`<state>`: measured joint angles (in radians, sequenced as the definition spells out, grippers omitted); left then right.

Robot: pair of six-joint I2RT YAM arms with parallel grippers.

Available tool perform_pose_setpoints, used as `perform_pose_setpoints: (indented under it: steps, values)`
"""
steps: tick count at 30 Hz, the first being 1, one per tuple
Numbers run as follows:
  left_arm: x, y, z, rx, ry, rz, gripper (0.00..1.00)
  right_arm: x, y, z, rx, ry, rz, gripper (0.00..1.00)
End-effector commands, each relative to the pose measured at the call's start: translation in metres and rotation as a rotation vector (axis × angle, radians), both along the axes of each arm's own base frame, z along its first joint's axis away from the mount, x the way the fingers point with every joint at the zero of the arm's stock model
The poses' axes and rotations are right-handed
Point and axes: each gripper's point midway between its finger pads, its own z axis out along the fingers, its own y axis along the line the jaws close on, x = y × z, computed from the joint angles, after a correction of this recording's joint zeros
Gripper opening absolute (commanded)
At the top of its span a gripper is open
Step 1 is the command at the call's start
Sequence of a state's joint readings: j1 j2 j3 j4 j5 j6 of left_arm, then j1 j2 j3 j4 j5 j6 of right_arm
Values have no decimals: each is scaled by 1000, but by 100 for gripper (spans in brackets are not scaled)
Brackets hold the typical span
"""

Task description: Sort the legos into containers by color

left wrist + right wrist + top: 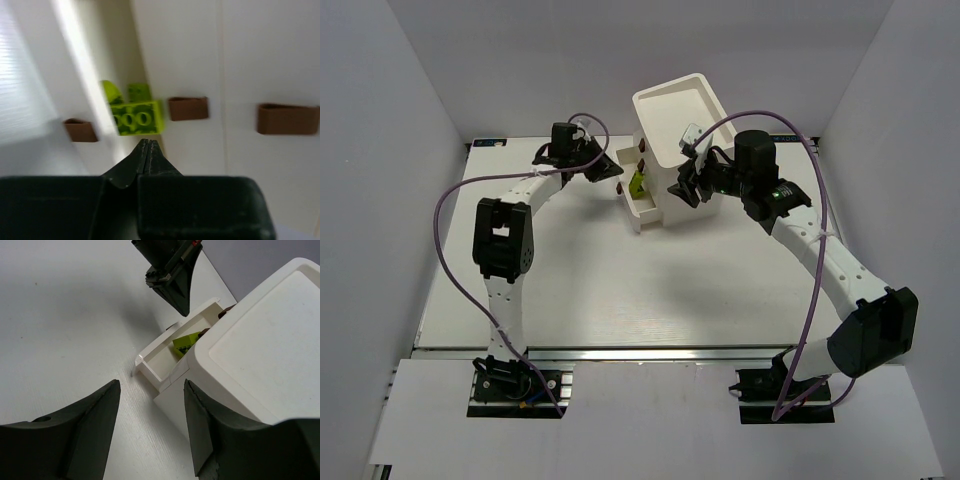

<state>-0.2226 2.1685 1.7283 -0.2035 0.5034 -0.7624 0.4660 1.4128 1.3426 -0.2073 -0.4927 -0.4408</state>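
The white cabinet [675,125] stands at the back middle of the table, its drawers facing left. One drawer [646,212] is pulled out and holds yellow-green legos [638,184]. In the left wrist view the legos [136,118] lie just beyond my shut, empty left gripper [146,143], with brown knobs [188,108] to either side. My left gripper [605,169] hovers by the drawer fronts. My right gripper [150,390] is open and empty at the cabinet's near corner [200,405]. That view shows the open drawer [150,362] and a lego [186,342]. No dark green or purple legos are in view.
White walls enclose the table on the left, back and right. Purple cables loop over both arms [445,215]. The cabinet's top [672,108] is a shallow open tray. The left arm's fingers [172,277] hang above the drawer in the right wrist view.
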Motion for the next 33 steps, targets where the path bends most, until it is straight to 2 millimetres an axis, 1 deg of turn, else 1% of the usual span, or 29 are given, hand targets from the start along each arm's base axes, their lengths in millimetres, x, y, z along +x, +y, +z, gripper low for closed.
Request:
perform_pose_setpoints:
  steps: [1,2,3,4,5,6,7,8,9,11,12,15,17,18,19,21,22,23,24,26,28,33]
  values:
    - [-20,-27,25,-39,-54,-204,9,5,2,16,30,-40,-6,60]
    - [-24,-33,24,-46,-51,-224,9,5,2,15,30,-37,-5,59]
    - [-24,-35,19,-49,-42,-234,9,6,1,15,30,-35,-10,60]
    - [-23,-36,22,-56,-46,-245,9,5,3,15,31,-35,-6,60]
    - [-28,-43,20,-55,-42,-274,9,6,2,15,32,-35,-9,59]
    - [-30,-42,8,-47,1,-283,9,6,1,15,31,-37,-11,60]
    - [-29,-43,13,-45,-6,-292,9,6,2,15,30,-37,-13,59]
    - [-32,-47,8,-31,-2,-313,9,6,0,16,32,-39,-16,60]
    - [-37,-46,5,-23,20,-323,9,6,1,16,31,-37,-16,60]
    - [-39,-44,5,-3,11,-341,9,5,0,14,28,-38,-18,60]
    - [-44,-48,3,1,18,-357,9,5,-1,14,28,-39,-20,60]
    - [-45,-47,-3,8,31,-359,9,5,1,12,32,-32,-14,60]
    - [-41,-47,-9,22,37,-352,9,6,2,16,39,-36,-14,60]
    - [-42,-51,-13,33,47,-353,9,6,2,15,40,-32,-13,60]
    - [-40,-51,-15,39,51,-345,9,6,2,16,41,-33,-13,60]
    - [-30,-52,-19,42,46,-328,9,6,2,17,39,-37,-15,60]
    - [-28,-58,-21,41,44,-323,9,5,1,16,39,-36,-14,60]
    - [-26,-58,-25,46,50,-312,9,5,2,17,39,-39,-13,60]
    - [-21,-58,-23,45,43,-303,9,6,0,17,37,-41,-16,60]
    - [-13,-56,-28,59,47,-264,9,4,0,18,37,-42,-17,60]
    - [-6,-54,-28,77,37,-232,10,5,-2,18,35,-44,-24,60]
    - [6,-53,-25,76,20,-177,10,4,-2,17,35,-45,-21,59]
